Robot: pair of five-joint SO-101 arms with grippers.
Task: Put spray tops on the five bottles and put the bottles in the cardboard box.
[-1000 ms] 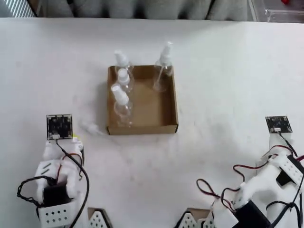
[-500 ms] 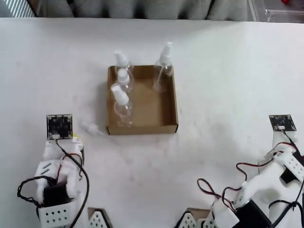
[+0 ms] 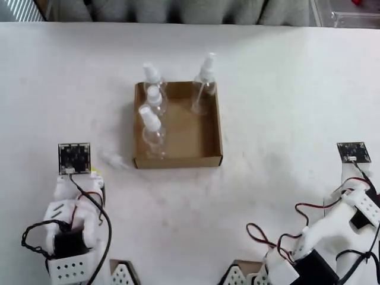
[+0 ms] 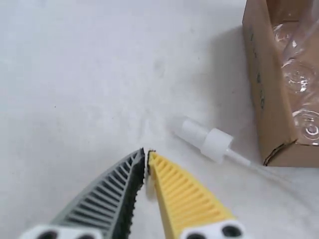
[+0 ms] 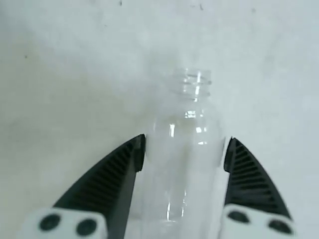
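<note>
The cardboard box (image 3: 209,155) stands mid-table with three capped spray bottles in it, such as the one at front left (image 3: 151,127). A further capped bottle (image 3: 151,77) stands at its far left corner; I cannot tell if it is inside. A loose spray top (image 3: 113,159) (image 4: 212,143) lies on the table beside the box's near left corner (image 4: 259,89). My left gripper (image 4: 147,155) is shut and empty, its tips close to that top. My right gripper (image 5: 184,144) is shut on an uncapped clear bottle (image 5: 187,164), whose neck points away from the wrist.
The left arm (image 3: 74,214) sits at the front left, the right arm (image 3: 344,217) at the front right with loose wires around it. Wide bare white table (image 3: 285,89) surrounds the box. Clear containers stand past the table's far right edge.
The right arm has shifted a little to the right. The left arm, box and bottles have stayed put.
</note>
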